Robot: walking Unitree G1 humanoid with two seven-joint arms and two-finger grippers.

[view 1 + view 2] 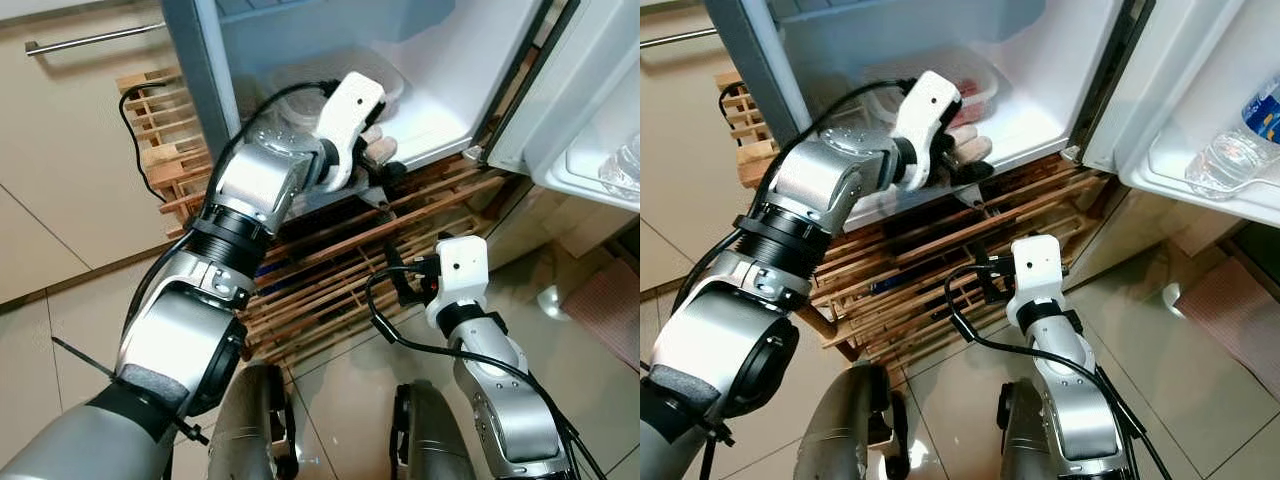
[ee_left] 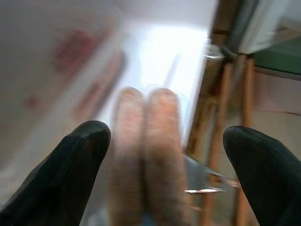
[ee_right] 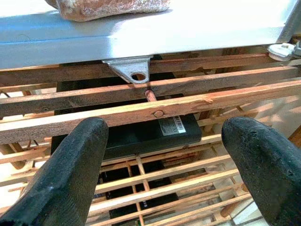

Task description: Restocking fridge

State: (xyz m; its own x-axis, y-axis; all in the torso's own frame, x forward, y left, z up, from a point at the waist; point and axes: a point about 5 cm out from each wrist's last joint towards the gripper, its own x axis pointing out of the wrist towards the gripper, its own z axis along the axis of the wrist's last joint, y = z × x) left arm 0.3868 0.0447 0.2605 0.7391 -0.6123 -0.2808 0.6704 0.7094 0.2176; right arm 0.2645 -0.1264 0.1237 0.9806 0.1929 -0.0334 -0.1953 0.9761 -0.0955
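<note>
The two sausages [image 2: 148, 155] lie side by side and touching, their long axes running straight out from the left gripper [image 2: 164, 179], rounded ends pointing away from it toward the right side of the open fridge [image 1: 440, 70]. They are pinkish-tan and rough-skinned. In the head views their pale tips [image 1: 970, 145] poke out just past the gripper's white housing, above the front edge of the fridge floor.

The left gripper's fingers [image 2: 70, 169] stand wide apart, one on each side of the pair. The sausages sit between them, close to one finger and clear of the other, so the fingers do not press on them; whether the near finger touches them cannot be told. Beyond the gripper, on the fridge floor, sits a clear tray [image 1: 965, 85] with something red in it.

The right gripper [image 3: 164, 155] hangs lower, below the fridge's front edge and in front of the wooden slatted pallet [image 1: 330, 270] that the fridge stands on. Its fingers [image 3: 75, 174] are also spread wide and hold nothing. Straight ahead of it, behind the slats, lies a black box [image 3: 141, 134] with a small label, and above that a metal bracket [image 3: 131, 68] under the fridge edge.

On the open fridge door [image 1: 1200, 90], off to the right gripper's far side, a plastic water bottle [image 1: 1235, 145] lies in the shelf.
</note>
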